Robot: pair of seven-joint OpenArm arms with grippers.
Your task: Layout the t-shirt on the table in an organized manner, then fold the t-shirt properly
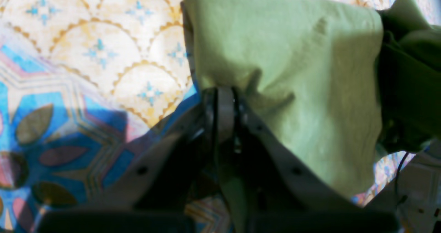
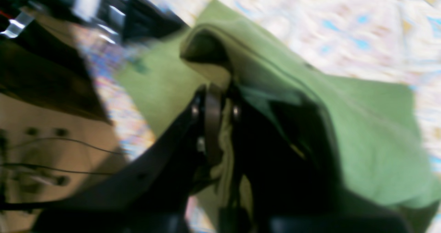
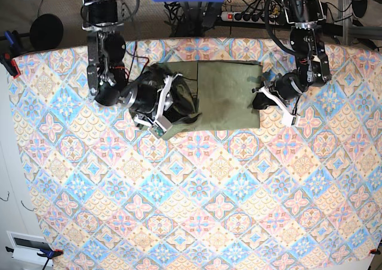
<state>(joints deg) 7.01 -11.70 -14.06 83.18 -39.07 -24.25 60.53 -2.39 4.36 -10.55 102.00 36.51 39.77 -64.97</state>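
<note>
The olive-green t-shirt point(image 3: 224, 97) lies as a partly folded rectangle near the far edge of the patterned table point(image 3: 197, 210). My left gripper point(image 3: 258, 95) is at the shirt's right edge. In the left wrist view it point(image 1: 225, 100) is shut on the shirt's fabric point(image 1: 275, 54), which drapes over the table cloth point(image 1: 86, 54). My right gripper point(image 3: 179, 106) is at the shirt's bunched left side. In the right wrist view it point(image 2: 215, 102) is shut on a fold of the shirt point(image 2: 361, 123), lifted a little above the table point(image 2: 310, 19).
A power strip with cables point(image 3: 250, 14) sits behind the table's far edge. A clamp point(image 3: 9, 61) grips the cloth at the far left corner. A white box point(image 3: 27, 246) stands off the table at the lower left.
</note>
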